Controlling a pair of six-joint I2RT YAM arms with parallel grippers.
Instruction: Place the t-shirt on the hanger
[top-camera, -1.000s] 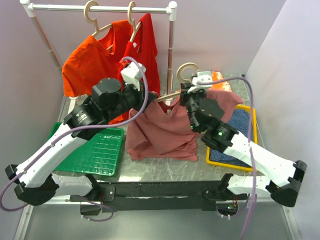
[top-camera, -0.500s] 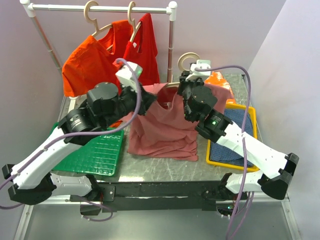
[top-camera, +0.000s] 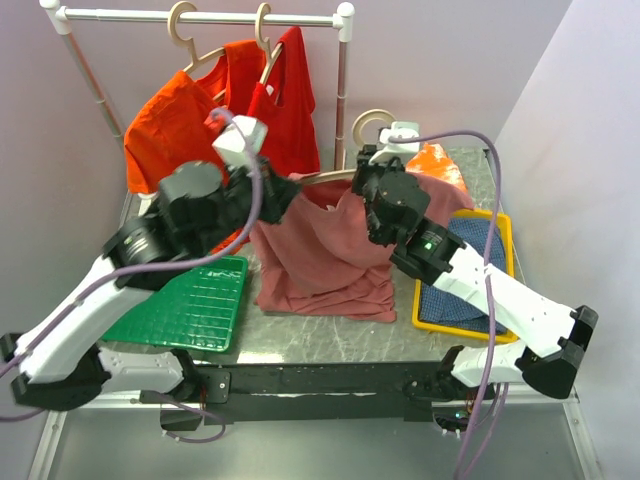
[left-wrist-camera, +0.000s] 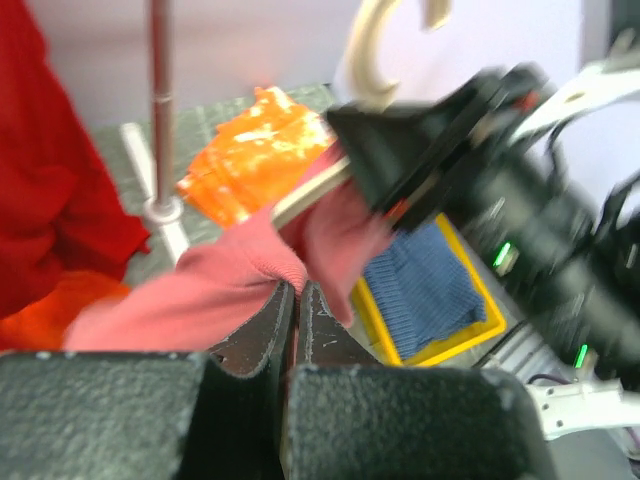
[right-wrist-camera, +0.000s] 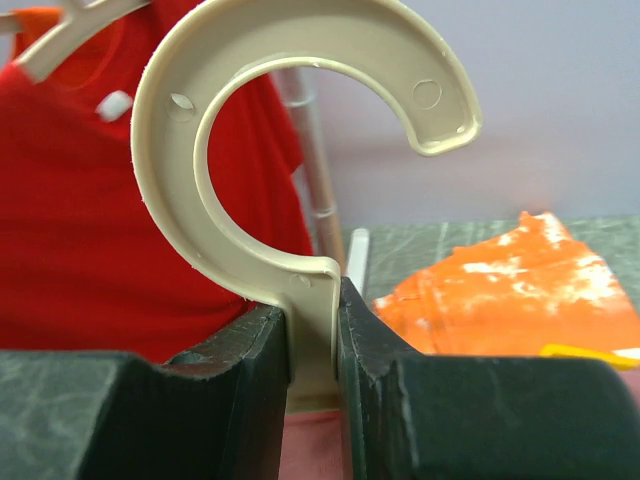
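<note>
The dusty rose t-shirt (top-camera: 320, 255) hangs lifted above the table, its lower part resting on the tabletop. My left gripper (top-camera: 283, 192) is shut on the t-shirt's left shoulder edge (left-wrist-camera: 200, 295). The beige hanger (top-camera: 372, 124) is held upright by my right gripper (top-camera: 372, 170), which is shut on its neck just below the round hook (right-wrist-camera: 300, 110). One hanger arm (left-wrist-camera: 310, 192) pokes out of the shirt's collar toward my left gripper (left-wrist-camera: 297, 290). My right gripper (right-wrist-camera: 315, 310) is level with the shirt's top edge.
A white clothes rail (top-camera: 200, 17) at the back carries an orange t-shirt (top-camera: 180, 120) and a red t-shirt (top-camera: 290, 100) on hangers. A green mat (top-camera: 185, 300) lies front left. A yellow tray (top-camera: 500, 225) with blue cloth sits right. Orange cloth (top-camera: 440, 165) lies behind it.
My left arm has risen, lifting the t-shirt's shoulder higher off the table. My left gripper has pulled the shirt's shoulder up and to the left along the hanger arm.
</note>
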